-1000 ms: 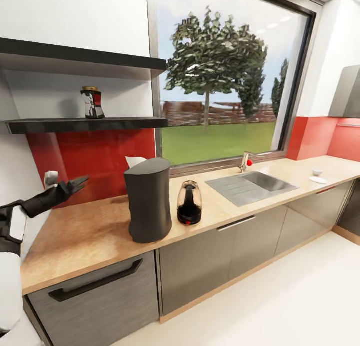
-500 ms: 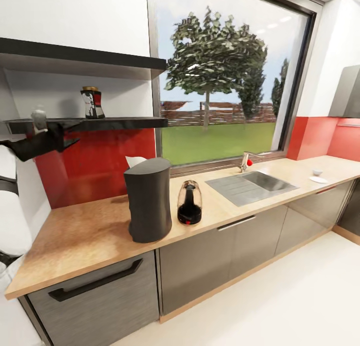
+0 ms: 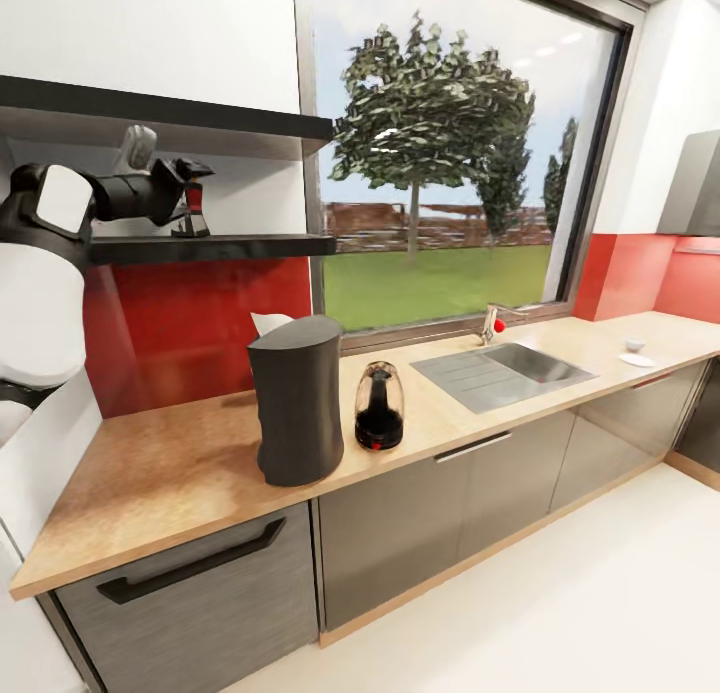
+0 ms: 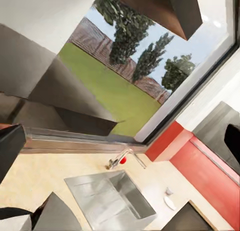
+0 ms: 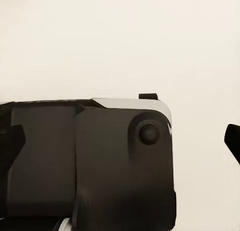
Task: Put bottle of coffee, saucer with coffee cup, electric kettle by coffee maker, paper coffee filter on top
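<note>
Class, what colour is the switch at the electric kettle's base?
Red, on the electric kettle; clearest in the head view.

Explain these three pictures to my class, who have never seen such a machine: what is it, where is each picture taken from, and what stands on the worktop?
This is a simulated two-armed wheeled robot. The large picture comes from its head camera; the other two come from cameras near each gripper. The left gripper is raised to the kitchen shelf, by the bottle of coffee; whether it grips the bottle cannot be told. On the countertop stand the coffee maker and, beside it, the electric kettle. A sink lies further right. Far right sit the coffee cup and saucer.
</note>
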Available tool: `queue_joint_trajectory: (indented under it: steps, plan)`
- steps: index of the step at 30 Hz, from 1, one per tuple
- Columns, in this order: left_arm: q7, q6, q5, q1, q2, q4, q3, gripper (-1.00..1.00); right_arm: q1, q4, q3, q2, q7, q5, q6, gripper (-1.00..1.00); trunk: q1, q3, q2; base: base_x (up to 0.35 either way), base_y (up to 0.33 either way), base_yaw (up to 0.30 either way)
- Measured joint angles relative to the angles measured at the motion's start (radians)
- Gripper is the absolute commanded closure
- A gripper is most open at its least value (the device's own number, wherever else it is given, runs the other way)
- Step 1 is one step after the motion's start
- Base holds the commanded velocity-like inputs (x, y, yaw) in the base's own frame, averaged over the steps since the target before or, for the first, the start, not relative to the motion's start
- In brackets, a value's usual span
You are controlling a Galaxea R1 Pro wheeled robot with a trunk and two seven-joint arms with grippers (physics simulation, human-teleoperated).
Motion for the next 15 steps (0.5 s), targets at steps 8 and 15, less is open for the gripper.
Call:
queue_joint_trajectory:
  steps: [8, 15]
  plan:
    - [0.047, -0.174, -0.003, -0.02, -0.029, -0.005, -0.381, -1.0, 0.0, 0.0, -0.001, -0.001, 0.0, 0.0, 0.0, -1.0, 0.0, 0.0, 0.0, 0.0, 0.0, 0.0]
    - [0.089, -0.241, -0.033, -0.034, -0.039, 0.008, -0.52, -1.0, 0.0, 0.0, -0.001, -0.001, 0.0, 0.0, 0.0, -1.0, 0.0, 0.0, 0.0, 0.0, 0.0, 0.0]
